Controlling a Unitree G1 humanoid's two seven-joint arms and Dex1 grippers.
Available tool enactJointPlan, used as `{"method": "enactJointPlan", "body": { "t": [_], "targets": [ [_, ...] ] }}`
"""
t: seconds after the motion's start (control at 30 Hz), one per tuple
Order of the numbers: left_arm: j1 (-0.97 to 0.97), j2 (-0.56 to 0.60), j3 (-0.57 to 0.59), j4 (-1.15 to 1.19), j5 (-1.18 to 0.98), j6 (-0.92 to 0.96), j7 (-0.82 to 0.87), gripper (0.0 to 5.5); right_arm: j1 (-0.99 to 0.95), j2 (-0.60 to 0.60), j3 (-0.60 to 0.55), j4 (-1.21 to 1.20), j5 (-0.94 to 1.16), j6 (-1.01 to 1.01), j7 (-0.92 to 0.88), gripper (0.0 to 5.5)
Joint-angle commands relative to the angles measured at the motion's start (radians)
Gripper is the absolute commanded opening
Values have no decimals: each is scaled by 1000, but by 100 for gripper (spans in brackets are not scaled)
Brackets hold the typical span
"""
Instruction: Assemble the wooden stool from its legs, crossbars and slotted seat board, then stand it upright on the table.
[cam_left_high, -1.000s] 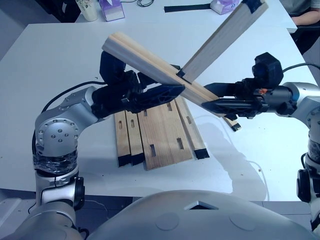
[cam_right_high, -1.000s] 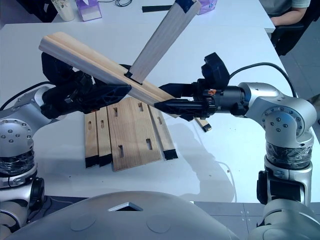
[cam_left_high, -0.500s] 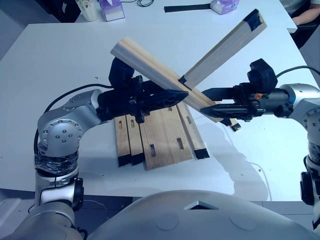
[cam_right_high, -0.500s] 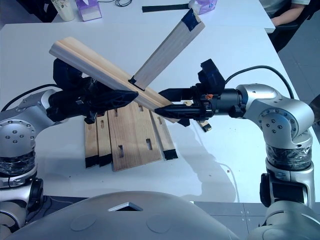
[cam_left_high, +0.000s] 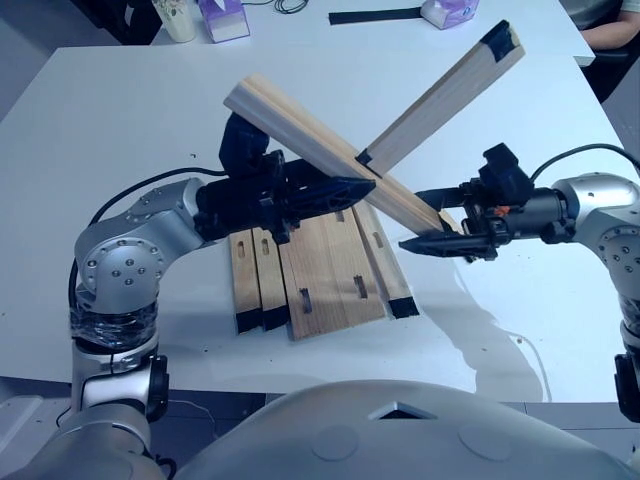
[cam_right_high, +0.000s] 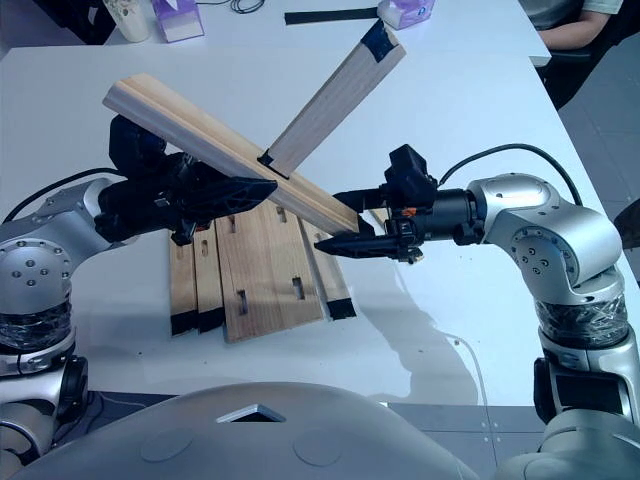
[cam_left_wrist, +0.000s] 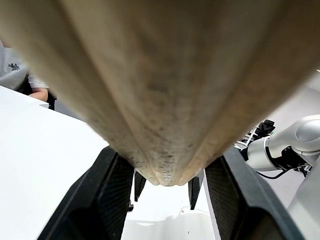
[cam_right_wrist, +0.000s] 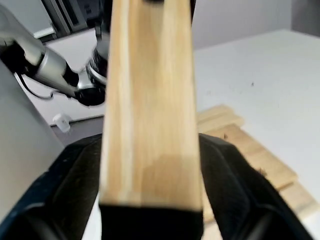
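A white table (cam_left_high: 120, 120) carries the work. Flat on it lies the slotted seat board (cam_left_high: 330, 265), with narrow wooden strips (cam_left_high: 245, 285) touching its left side and another strip (cam_left_high: 388, 270) along its right side, all with dark ends toward the robot. Above this pile, clear of the table, a long leg (cam_left_high: 290, 120) slants from high on the left down to the right. A crossbar (cam_left_high: 440, 95) is seated by its dark end in the leg near its middle and rises at an angle toward the far right corner, its free end also dark-capped. The left gripper (cam_left_high: 352, 182) is clamped on the leg just below the joint, and the left wrist view shows the wood pressed between both dark fingers (cam_left_wrist: 112, 200). The right gripper (cam_left_high: 410, 218) sits at the leg's lower end with its fingers (cam_right_wrist: 80, 190) spread apart, one on either edge of the wood; whether they touch it cannot be told. At the far edge of the table stand a purple box (cam_left_high: 222, 18), a cup (cam_left_high: 178, 18) and a black strip (cam_left_high: 375, 15).
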Motion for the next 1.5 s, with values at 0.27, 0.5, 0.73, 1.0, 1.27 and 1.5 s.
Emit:
{"method": "enactJointPlan", "body": {
  "t": [0.27,0.5,0.73,1.0,1.27,1.5],
  "targets": [
    [155,319,214,-80,135,-8,-190,205,182,-57,-114,75,-115,-117,-29,311],
    [440,495,340,-226,318,-108,-440,205,387,-3,-248,-85,-65,-113,-157,311],
    [497,510,300,-207,471,-241,-521,205,446,26,-249,-147,-68,-124,-220,311],
    [524,469,247,-210,529,-285,-469,205,443,21,-243,-137,-77,-140,-223,311],
    [559,463,230,-205,556,-298,-448,205,463,26,-234,-142,-94,-162,-232,311],
    [602,462,198,-214,627,-347,-425,205,482,36,-218,-148,-112,-185,-242,311]
  ]
}}
